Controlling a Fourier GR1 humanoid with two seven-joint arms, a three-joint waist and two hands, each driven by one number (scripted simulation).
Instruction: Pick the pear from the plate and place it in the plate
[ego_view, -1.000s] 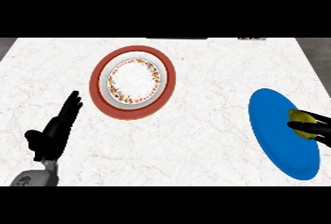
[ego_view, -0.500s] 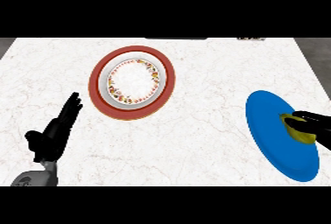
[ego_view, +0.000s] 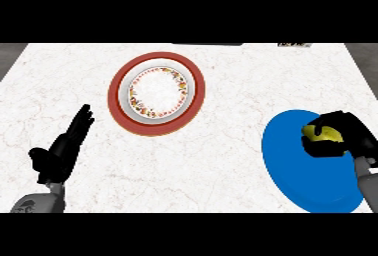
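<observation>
At the near left of the white marbled stone counter (ego_view: 221, 165), the robot's black left hand (ego_view: 63, 150) rests at the end of its grey forearm (ego_view: 38, 204). Its fingers are straight and held side by side, pointing away toward the far side, with the thumb out to the left; it holds nothing and touches no object.

Further right and toward the far side lies a round plate with a broad red rim, a white centre and a ring of small orange and brown patterning (ego_view: 156, 93). It sits flat on the counter, well apart from both hands, and nothing lies on it.

At the near right lies a plain, bright blue round plate (ego_view: 295, 170), partly covered by the right hand and forearm. Over its far right part sits the black right hand (ego_view: 345, 134), fingers and thumb curled round the small yellow-green pear (ego_view: 323, 135). Only the pear's left face shows between the fingers; the rest is hidden by the hand. The pear is above the blue plate's area, but whether it touches the plate's surface cannot be told. The right grey forearm (ego_view: 366, 177) enters from the right lower corner.
</observation>
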